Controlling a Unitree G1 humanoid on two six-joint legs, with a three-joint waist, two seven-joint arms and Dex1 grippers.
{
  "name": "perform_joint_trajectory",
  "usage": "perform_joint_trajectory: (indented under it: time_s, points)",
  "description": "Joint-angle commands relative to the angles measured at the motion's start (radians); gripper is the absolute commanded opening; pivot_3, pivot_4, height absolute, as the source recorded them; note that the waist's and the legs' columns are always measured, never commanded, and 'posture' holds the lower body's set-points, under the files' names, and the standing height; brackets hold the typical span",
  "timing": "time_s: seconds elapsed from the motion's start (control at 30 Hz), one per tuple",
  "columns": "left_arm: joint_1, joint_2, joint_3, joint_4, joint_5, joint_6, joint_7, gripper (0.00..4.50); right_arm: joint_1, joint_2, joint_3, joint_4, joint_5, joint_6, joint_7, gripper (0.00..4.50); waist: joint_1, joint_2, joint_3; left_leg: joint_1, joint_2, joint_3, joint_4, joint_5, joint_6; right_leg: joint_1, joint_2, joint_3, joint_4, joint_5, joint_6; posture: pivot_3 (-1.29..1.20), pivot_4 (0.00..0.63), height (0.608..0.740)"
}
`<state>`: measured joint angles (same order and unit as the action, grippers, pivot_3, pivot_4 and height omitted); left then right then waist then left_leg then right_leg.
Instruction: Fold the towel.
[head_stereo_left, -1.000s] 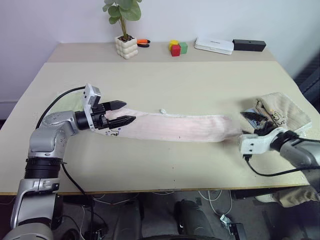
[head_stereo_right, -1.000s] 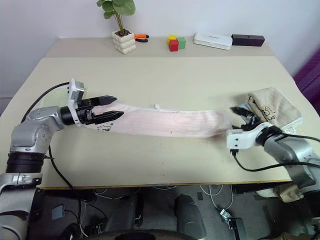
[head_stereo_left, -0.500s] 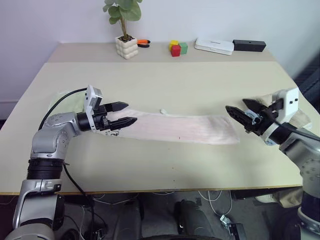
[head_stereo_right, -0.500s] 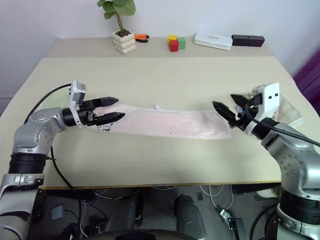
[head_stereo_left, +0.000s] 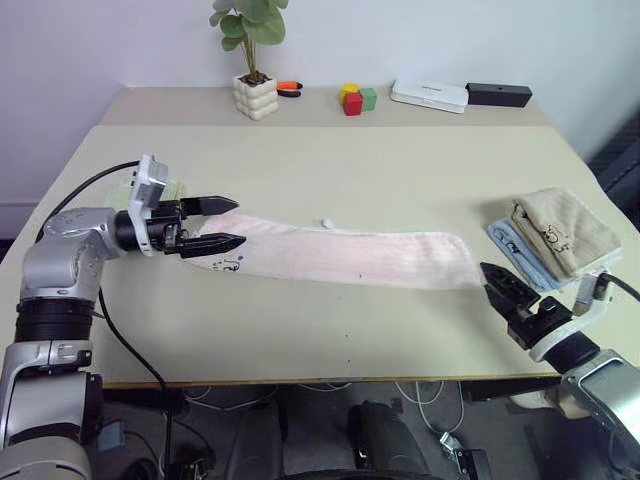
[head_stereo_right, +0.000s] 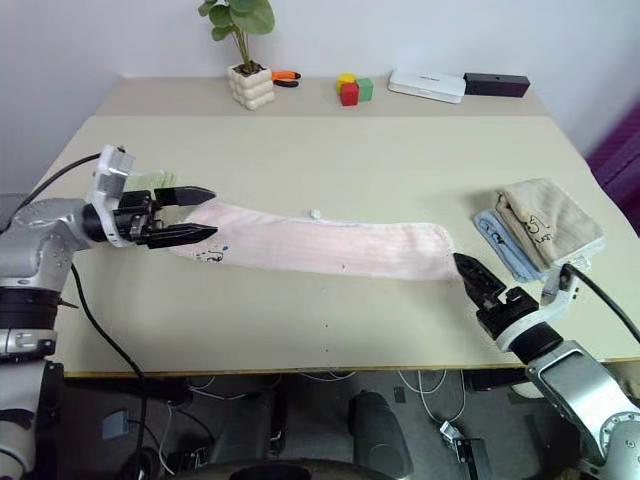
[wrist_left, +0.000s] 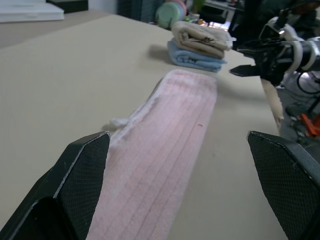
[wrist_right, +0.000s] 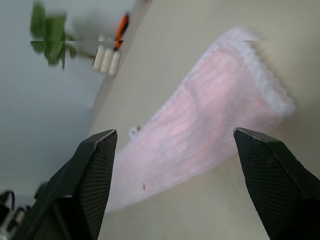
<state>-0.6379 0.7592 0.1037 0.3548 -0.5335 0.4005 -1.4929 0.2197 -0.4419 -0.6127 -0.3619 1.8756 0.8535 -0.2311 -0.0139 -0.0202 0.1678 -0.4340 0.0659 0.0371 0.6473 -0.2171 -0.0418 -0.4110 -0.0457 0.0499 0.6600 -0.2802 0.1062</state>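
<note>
Lying stretched flat across the middle of the table (head_stereo_left: 300, 155), the long pink towel (head_stereo_left: 350, 257) runs from one arm to the other, a layout that appears meant to give each arm an end to lift for the fold. The left gripper (head_stereo_left: 222, 223) hangs level over the towel's left end with its two black fingers spread wide and nothing between them, seemingly lined up for a corner. The right gripper (head_stereo_left: 503, 287) points at the towel's right end from just off it, near the table's front edge, its fingers also apart and empty. A stack of folded towels (head_stereo_left: 552, 237) sits beside it, well apart from the work. Compared with half a second ago, the right arm has moved level from the towel's end towards the front edge, uncovering the stack, while the left gripper has drawn back towards the left; the towel lies as it did.
</note>
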Motion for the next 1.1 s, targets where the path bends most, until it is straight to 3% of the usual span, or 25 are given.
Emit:
perform_joint_trajectory:
  time_s: [0.03, 0.47, 0.7, 1.1]
  points:
    - [-0.018, 0.016, 0.026, 0.004, -0.022, -0.035, -0.065, 4.5, 0.008, 0.024, 0.053, -0.027, 0.06, -0.07, -0.06, 3.75, -0.001, 0.0, 0.0, 0.0, 0.0, 0.0, 0.0, 0.0, 0.0, 0.0, 0.0, 0.0, 0.0, 0.0, 0.0, 0.0, 0.15, 0.74]
    - [0.014, 0.066, 0.0, -0.009, -0.065, -0.054, -0.121, 4.5, 0.008, 0.053, 0.172, -0.008, 0.07, -0.21, -0.149, 3.75, 0.001, 0.0, 0.0, 0.0, 0.0, 0.0, -0.001, -0.001, 0.001, 0.0, 0.0, 0.0, -0.001, -0.001, -0.001, 0.0, 0.15, 0.74]
    - [0.073, 0.127, -0.024, -0.08, -0.184, -0.04, -0.121, 4.5, -0.031, 0.036, 0.176, 0.102, -0.026, -0.227, -0.111, 3.75, -0.002, 0.0, 0.0, 0.0, 0.001, 0.0, -0.001, -0.001, 0.001, 0.0, 0.0, 0.0, -0.001, -0.001, -0.002, 0.0, 0.15, 0.74]
    - [0.082, 0.131, -0.019, -0.085, -0.203, -0.043, -0.121, 4.5, -0.189, 0.123, 0.218, 0.157, -0.142, -0.273, -0.175, 3.75, -0.002, 0.0, 0.0, 0.002, 0.001, 0.0, -0.002, -0.001, 0.001, 0.003, 0.0, 0.0, -0.004, -0.002, -0.004, 0.0, 0.15, 0.74]
